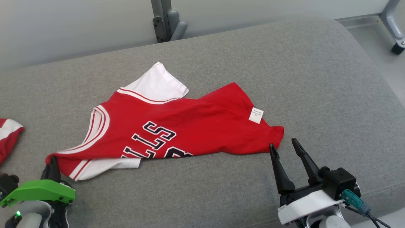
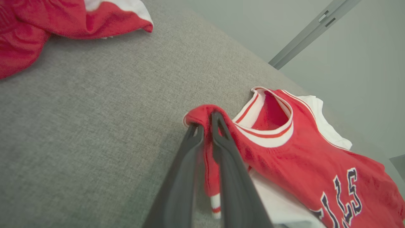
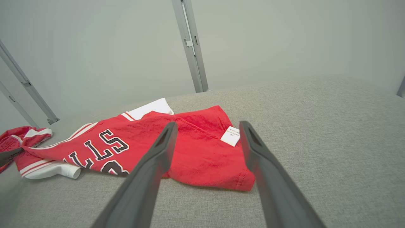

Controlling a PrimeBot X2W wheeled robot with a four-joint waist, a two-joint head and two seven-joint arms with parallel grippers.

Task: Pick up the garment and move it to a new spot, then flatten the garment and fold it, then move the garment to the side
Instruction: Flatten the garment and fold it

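Observation:
The garment (image 1: 190,126) is a red jersey with white sleeves and dark lettering, lying partly folded on the grey cushion (image 1: 300,72). My left gripper (image 1: 53,160) sits at the jersey's near-left shoulder corner. In the left wrist view the left gripper (image 2: 206,122) is shut, pinching a bunched red fold of the garment (image 2: 300,158). My right gripper (image 1: 282,144) stands open just beside the red hem corner at the right, holding nothing. From the right wrist, the right gripper (image 3: 208,125) frames the hem of the garment (image 3: 196,148) and its white label (image 3: 231,136).
A second red-and-white cloth (image 1: 8,133) lies at the cushion's left edge, also visible from the left wrist (image 2: 47,25). A grey metal post (image 1: 161,19) rises behind the cushion. A frame leg with a wheel (image 1: 397,47) stands on the floor at far right.

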